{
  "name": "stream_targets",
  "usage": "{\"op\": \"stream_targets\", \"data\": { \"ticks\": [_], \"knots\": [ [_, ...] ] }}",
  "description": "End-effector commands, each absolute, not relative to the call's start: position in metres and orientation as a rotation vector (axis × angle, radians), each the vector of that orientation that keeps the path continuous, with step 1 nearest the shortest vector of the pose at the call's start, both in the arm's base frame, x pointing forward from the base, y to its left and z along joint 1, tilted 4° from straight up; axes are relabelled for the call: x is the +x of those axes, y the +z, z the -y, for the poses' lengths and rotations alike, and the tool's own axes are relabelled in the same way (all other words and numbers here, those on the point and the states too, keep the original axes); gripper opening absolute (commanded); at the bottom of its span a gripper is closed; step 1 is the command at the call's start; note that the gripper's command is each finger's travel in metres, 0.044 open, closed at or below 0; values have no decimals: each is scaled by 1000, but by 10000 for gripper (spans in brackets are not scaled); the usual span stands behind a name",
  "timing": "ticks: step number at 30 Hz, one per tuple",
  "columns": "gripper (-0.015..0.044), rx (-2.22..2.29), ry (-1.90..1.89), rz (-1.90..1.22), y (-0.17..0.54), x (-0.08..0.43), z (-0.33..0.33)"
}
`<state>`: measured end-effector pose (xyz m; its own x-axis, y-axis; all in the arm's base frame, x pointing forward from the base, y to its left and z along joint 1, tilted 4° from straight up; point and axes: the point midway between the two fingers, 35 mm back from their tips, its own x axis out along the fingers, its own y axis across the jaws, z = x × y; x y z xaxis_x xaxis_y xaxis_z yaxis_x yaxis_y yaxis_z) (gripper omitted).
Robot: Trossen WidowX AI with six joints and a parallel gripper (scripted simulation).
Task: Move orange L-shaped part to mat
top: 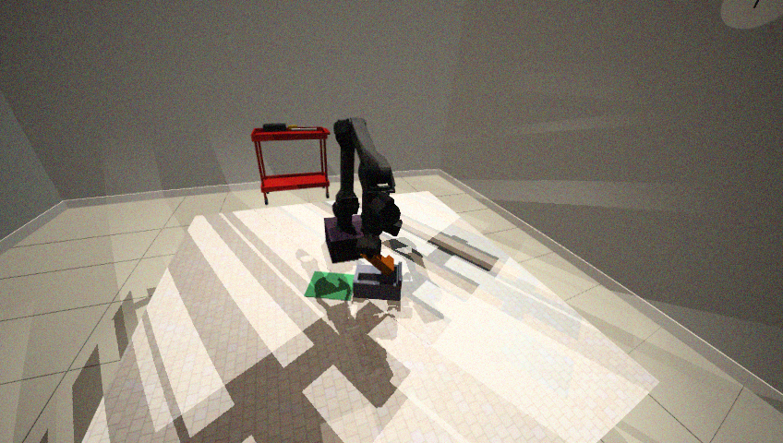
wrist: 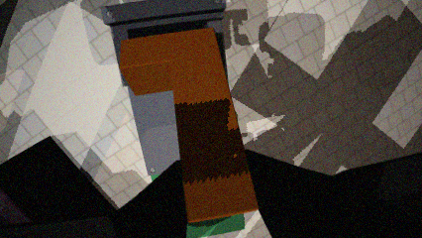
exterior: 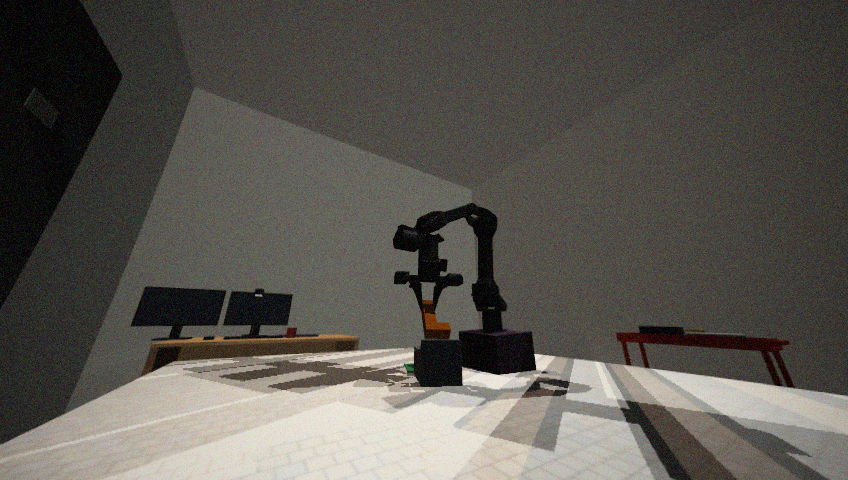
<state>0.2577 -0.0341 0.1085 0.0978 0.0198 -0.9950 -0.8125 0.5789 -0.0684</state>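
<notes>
Holding the orange L-shaped part over the grey tray, we have it clear of the pocket. Going left to right in the top view: red cart well behind the work area, off the table. Next, green mat, flat, just beside the tray's left side, with an arm shadow across it. Room over the mat looks open in that view. Purple base block stands behind mat and tray, near both. Then the tray, with its raised end wall on the right, near the part's low end; can't tell if they touch.

Part is tilted: long axis slopes from the pinched end, high on the left, down to the L-shaped end on the right. In the wrist view the long leg runs up and down the frame, L-shaped end at the top near the raised wall, foot turned left. Plain end points to the mat side.

Our gripper has its fingers partly apart, pinching the long leg side to side near the raised end. Exact contact spots are too dark to read.
</notes>
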Motion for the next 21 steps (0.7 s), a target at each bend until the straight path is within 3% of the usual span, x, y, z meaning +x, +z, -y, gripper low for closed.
{"op": "stream_targets", "data": {
  "ticks": [1, 21],
  "knots": [
    [0, -751, 715, -1346, 105, 246, 47],
    [0, -754, 713, -1351, 98, 200, 106]
  ]
}}
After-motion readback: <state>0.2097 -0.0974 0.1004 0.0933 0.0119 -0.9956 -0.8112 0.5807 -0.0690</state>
